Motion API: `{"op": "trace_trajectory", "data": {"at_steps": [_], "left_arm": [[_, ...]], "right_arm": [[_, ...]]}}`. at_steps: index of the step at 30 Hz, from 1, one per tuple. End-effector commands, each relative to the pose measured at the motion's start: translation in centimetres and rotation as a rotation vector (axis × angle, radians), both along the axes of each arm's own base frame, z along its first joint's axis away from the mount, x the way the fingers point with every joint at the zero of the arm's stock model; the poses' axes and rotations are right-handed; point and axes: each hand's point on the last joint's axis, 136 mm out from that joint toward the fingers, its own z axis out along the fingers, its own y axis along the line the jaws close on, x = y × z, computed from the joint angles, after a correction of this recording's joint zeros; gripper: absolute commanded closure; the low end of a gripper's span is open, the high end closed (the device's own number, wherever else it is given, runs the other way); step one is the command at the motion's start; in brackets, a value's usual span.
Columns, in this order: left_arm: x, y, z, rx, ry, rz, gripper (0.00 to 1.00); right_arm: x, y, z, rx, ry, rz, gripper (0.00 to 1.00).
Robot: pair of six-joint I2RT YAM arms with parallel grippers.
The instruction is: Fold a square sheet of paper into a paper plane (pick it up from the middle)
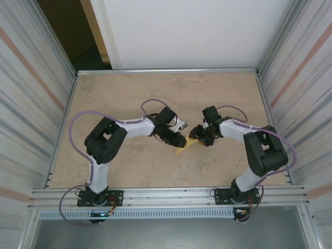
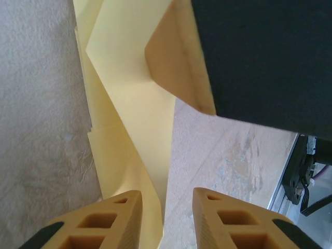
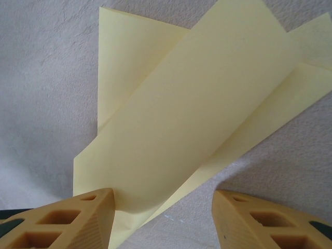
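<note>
Both the left tool (image 2: 167, 194) and right tool (image 3: 163, 193) stand open astride the folded paper sheet (image 3: 197, 114) near the middle of the counter (image 1: 129, 93); it is likely light, limp and crease-prone, and best pinched mid-fold.

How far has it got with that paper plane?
Done: the paper has several overlapping folds and a pointed shape, lying on the table. In hand: the left gripper and right gripper both straddle it, jaws open, gripping nothing. Left: it looks wide and layered, not a narrow dart, so probably more folds.
</note>
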Motion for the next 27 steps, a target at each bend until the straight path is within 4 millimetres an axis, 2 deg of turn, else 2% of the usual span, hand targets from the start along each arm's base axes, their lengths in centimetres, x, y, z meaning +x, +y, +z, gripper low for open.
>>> {"op": "trace_trajectory", "data": {"at_steps": [1, 11, 27], "left_arm": [[0.3, 0.8, 0.7, 0.009, -0.034, 0.032, 0.66], [-0.5, 1.5, 0.2, 0.007, -0.047, 0.044, 0.59], [-1.1, 2.5, -3.1, 0.125, -0.016, 0.058, 0.66]], "right_arm": [[-0.9, -1.9, -3.7, -0.127, 0.048, -0.017, 0.47], [-0.9, -1.9, -3.9, -0.133, 0.069, -0.03, 0.47], [-1.4, -2.3, -4.8, -0.156, 0.109, -0.046, 0.47]]}}
